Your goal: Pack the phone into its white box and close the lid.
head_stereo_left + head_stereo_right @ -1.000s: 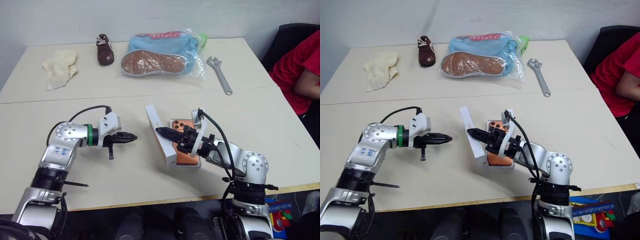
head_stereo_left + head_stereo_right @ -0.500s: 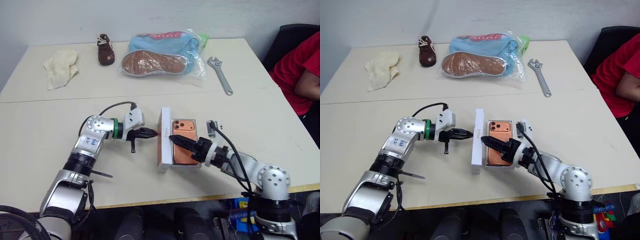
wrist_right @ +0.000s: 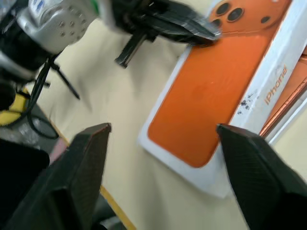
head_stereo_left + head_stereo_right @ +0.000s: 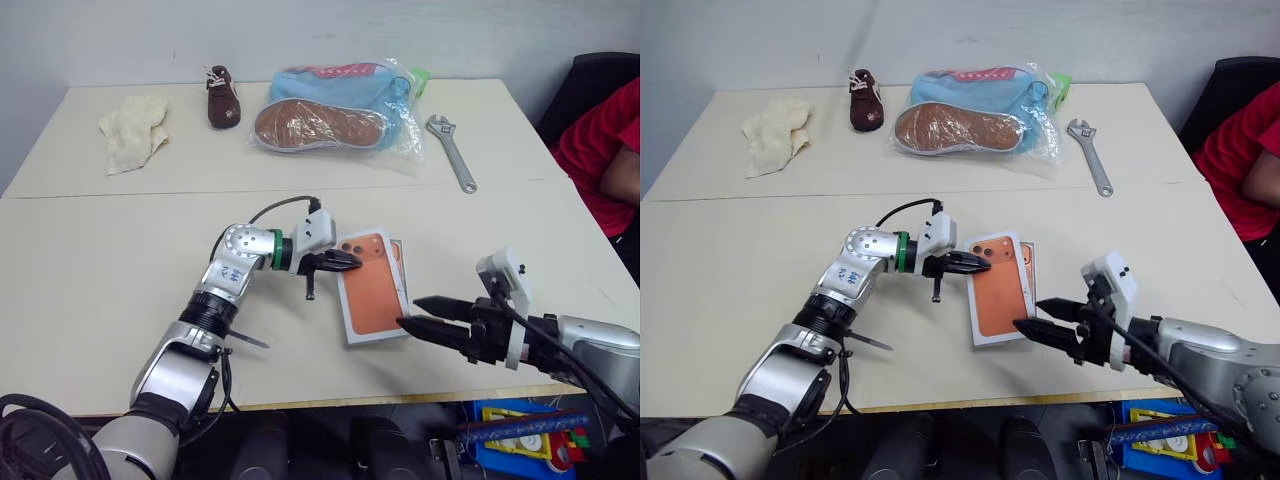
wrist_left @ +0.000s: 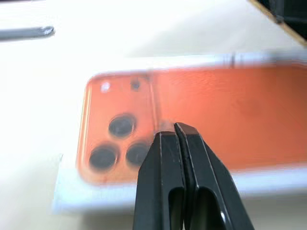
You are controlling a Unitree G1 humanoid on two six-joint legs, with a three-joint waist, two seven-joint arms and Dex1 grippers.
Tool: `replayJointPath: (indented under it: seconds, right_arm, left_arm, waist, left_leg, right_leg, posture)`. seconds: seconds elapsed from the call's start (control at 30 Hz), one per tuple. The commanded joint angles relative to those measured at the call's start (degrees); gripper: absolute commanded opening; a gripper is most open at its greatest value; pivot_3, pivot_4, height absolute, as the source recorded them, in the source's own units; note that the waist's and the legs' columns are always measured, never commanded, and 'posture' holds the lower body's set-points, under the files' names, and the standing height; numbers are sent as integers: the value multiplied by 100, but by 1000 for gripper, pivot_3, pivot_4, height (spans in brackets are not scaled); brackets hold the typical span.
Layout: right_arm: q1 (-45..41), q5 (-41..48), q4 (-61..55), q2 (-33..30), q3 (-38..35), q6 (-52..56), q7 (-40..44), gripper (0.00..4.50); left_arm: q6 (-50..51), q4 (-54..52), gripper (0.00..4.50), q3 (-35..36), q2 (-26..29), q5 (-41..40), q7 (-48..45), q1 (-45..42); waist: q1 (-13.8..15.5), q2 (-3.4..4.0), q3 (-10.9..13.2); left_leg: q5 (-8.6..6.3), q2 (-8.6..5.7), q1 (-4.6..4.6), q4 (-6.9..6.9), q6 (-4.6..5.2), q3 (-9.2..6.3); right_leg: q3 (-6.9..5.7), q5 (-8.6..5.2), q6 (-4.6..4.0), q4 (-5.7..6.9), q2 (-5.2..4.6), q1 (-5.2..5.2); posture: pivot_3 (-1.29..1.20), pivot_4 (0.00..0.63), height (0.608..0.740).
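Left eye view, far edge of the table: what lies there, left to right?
Crumpled cream cloth → small brown lace-up shoe → blue shoe with brown sole in a clear plastic bag → silver adjustable wrench.

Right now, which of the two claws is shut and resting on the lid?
The left claw: its fingers are pressed together on the lid, by the printed camera lenses. The right claw is spread open at the lid's near corner.
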Motion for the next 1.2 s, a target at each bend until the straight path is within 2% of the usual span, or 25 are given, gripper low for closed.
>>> replayJointPath:
  seconds: [0.03, 0.1, 0.23, 0.3, 0.4, 0.47, 0.57, 0.67, 0.87, 1.1, 1.2]
  right_arm:
    - [183, -811, -519, -296, 286, -385, 890, 2236]
    - [274, -1424, -636, -391, 618, -650, 1183, 1401]
    - [337, -2800, -615, -592, 1505, -1221, 1615, 15]
    - [285, -3401, -476, -616, 1918, -1483, 1730, 15]
    - [110, -3920, -237, -460, 2291, -1683, 1793, 15]
    - [-41, -4188, -72, -348, 2512, -1762, 1834, 15]
    - [-209, -4382, 106, -129, 2624, -1794, 1859, 15]
    - [-347, -4440, 215, 97, 2606, -1758, 1862, 15]
    - [-465, -4328, 277, 295, 2292, -1566, 1821, 15]
    - [-173, -4300, 120, 197, 2111, -1503, 2010, 15]
    - [-44, -3726, -32, 249, 1605, -1406, 2196, 15]
  left_arm:
    - [41, -215, 0, 237, 144, -181, -110, -229]
    - [230, -356, 0, 342, 330, -343, -357, -257]
    - [719, -749, 0, 279, 986, -617, -1403, -122]
    - [528, -730, 0, 67, 1326, -414, -1776, 9]
    - [-23, -407, 0, -245, 1524, 57, -1847, 88]
    - [-521, -3, 0, -424, 1429, 422, -1590, 13]
    - [-759, 727, 0, -500, 861, 687, -981, -356]
    - [-952, 1285, 0, -470, 409, 788, -673, -686]
    - [-1148, 2161, 0, -218, -235, 768, -95, -1289]
    - [-1308, 2421, 0, -114, -229, 802, -215, -1410]
    - [-940, 2206, 0, 12, -14, 525, -878, -1354]
  waist:
    - [-1, 0, 0]
    - [-12, 0, 0]
    - [-30, 2, 1]
    - [-32, 2, 0]
    - [-17, 2, 0]
    - [28, 2, 0]
    - [92, 1, 1]
    - [158, 0, 0]
    - [127, 0, 1]
    - [49, 0, 1]
    - [36, 0, 1]
  left_leg:
    - [0, 0, 1, 0, 0, 0]
    - [0, 0, 1, -1, 0, -1]
    - [1, -1, 2, -1, -4, -2]
    - [2, -2, 2, 0, -6, -2]
    - [1, -3, 5, 0, -9, -3]
    - [0, -6, 5, 1, -8, -5]
    - [-1, -11, -4, 5, -6, -11]
    - [-4, -14, -47, 43, -2, -25]
    - [-7, -23, -46, 59, 2, -9]
    - [-13, -21, -46, 74, 11, -12]
    - [-13, -20, -46, 78, 11, -12]
  right_leg:
    - [1, 0, 0, 1, 0, -1]
    - [0, 0, 0, 2, 2, -2]
    - [-1, 0, 0, 1, 1, -3]
    - [0, 0, 0, 0, 1, -3]
    - [1, -1, -2, -3, -2, 1]
    - [1, -1, -2, -5, -8, 3]
    - [-5, 0, -2, -8, -13, 0]
    - [-23, 4, 7, -7, -13, -17]
    - [-41, 8, 13, 0, -12, -17]
    - [-65, 8, 15, 9, -11, -13]
    - [-65, 9, 15, 10, -10, -12]
  posture:
    - [0, 150, 740]
    - [0, 150, 740]
    - [0, 150, 740]
    - [0, 150, 740]
    - [0, 150, 740]
    - [0, 150, 740]
    - [0, 150, 740]
    - [0, 150, 740]
    - [0, 150, 740]
    - [0, 150, 740]
    - [0, 150, 740]
